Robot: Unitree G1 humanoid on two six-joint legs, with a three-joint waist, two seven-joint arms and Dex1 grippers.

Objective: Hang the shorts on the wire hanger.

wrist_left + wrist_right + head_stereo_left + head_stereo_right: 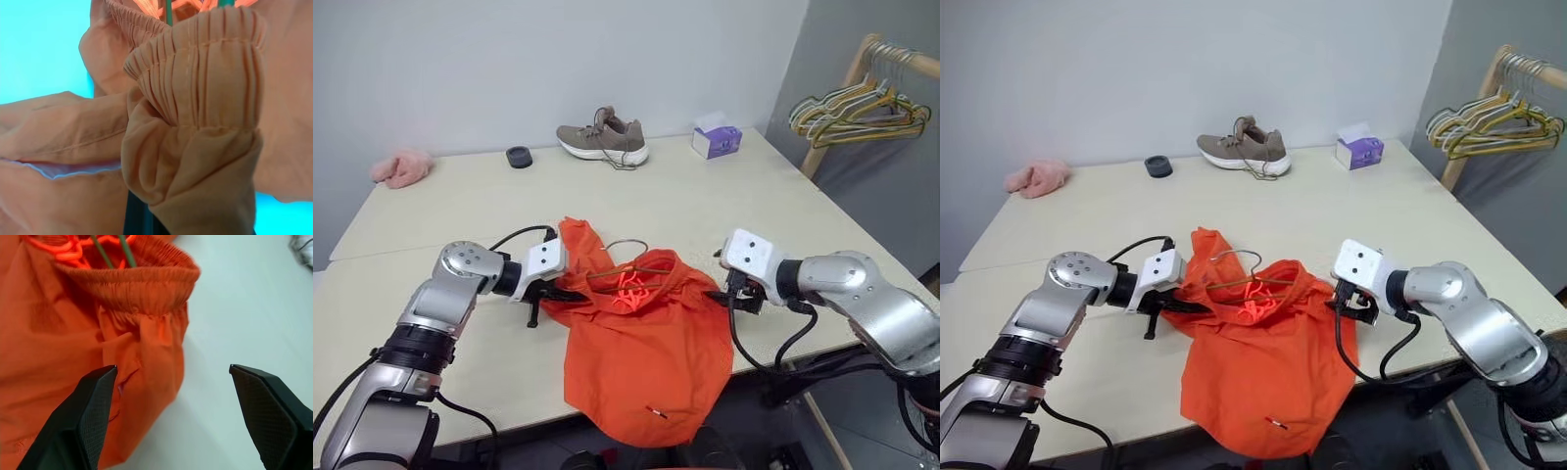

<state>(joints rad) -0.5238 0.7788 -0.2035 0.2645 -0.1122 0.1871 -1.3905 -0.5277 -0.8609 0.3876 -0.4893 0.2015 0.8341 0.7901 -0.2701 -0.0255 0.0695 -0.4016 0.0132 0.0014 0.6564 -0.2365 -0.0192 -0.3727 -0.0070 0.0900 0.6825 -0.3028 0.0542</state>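
The shorts [641, 352] are showing as thin, matt orange cloth, gathering into fine ribbed pleats along the elastic waistband. A thin green wire hanger [628, 262] is looking smooth and faintly shiny. The right gripper [171, 418] is showing matt black fingers [85, 423] with a fine cross-hatched grain. The tabletop [705, 196] is looking smooth, pale and matt. The pink cloth [401, 167] near the far left corner is looking fuzzy.

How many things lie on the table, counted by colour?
Orange: 1, the shorts
Olive green: 1, the wire hanger inside the shorts
Pink: 1, a fuzzy cloth
Brown: 1, a shoe
Black: 1, a small ring
Purple: 1, a tissue box
Total: 6
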